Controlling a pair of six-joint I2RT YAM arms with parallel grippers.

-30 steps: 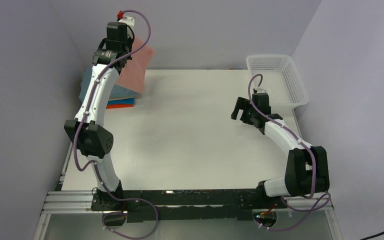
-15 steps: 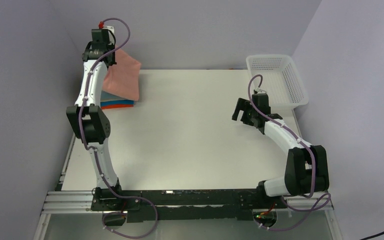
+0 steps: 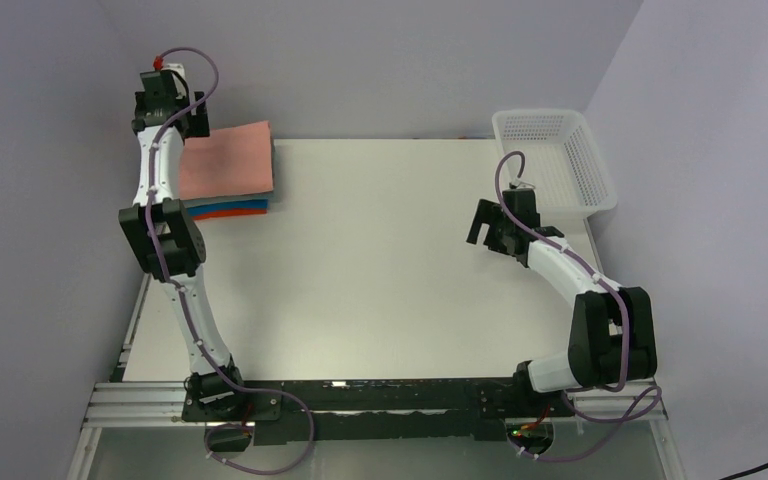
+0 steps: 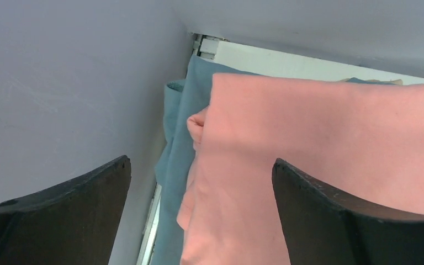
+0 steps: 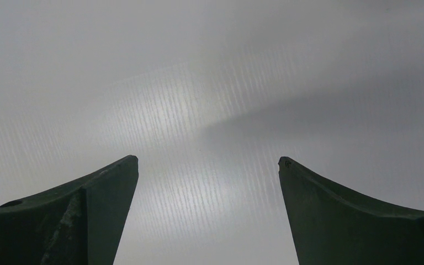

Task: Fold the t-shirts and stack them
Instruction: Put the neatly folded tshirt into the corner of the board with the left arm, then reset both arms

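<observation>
A folded salmon-pink t-shirt (image 3: 228, 161) lies flat on top of the stack of folded t-shirts (image 3: 232, 208) at the table's far left corner; blue and orange-red edges show beneath it. In the left wrist view the pink t-shirt (image 4: 320, 160) covers a teal t-shirt (image 4: 179, 132). My left gripper (image 3: 168, 112) hangs open above the stack's left edge, near the wall, holding nothing; its fingers (image 4: 320, 221) stand wide apart. Open and empty too, my right gripper (image 3: 487, 225) hovers over bare table on the right.
A white mesh basket (image 3: 557, 160) stands at the far right corner of the white table (image 3: 380, 260). The left wall (image 4: 61, 83) runs close beside the stack and the left arm.
My left gripper swung left with the hanging pink t-shirt, then opened; the shirt now lies flat on the stack. The right arm barely moved.
</observation>
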